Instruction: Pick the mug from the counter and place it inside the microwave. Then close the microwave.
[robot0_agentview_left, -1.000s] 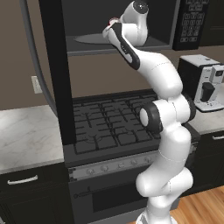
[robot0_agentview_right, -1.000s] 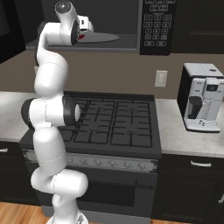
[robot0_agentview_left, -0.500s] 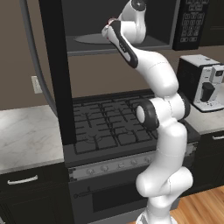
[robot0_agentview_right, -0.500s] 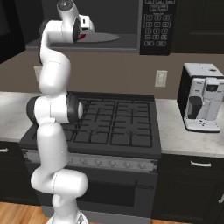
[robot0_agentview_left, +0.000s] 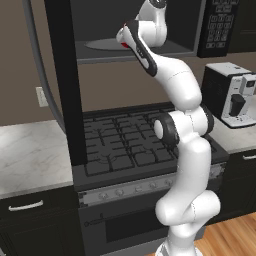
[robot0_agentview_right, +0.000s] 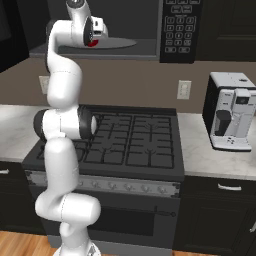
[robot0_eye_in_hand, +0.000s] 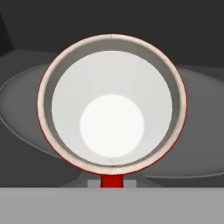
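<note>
We see the large black microwave (robot0_agentview_left: 135, 30) at the frame's top, its door cut off at the left edge. Beneath sits the black gas stove (robot0_agentview_right: 132, 140); at right, the white-and-black coffee machine (robot0_agentview_right: 231, 118). Our gripper (robot0_agentview_right: 94, 37), fingertips hidden, clenches the small glossy red mug (robot0_eye_in_hand: 112, 105) over the grey turntable (robot0_eye_in_hand: 26, 100).

Mug (robot0_eye_in_hand: 112, 109) was red outside, white inside. Microwave (robot0_agentview_right: 180, 30) black, white-outlined keys, grey plate (robot0_eye_in_hand: 26, 100). Counter (robot0_agentview_left: 30, 157) white-grey marbled. Stove (robot0_agentview_right: 135, 145) black. Coffee machine (robot0_agentview_right: 230, 117) white-and-black.
</note>
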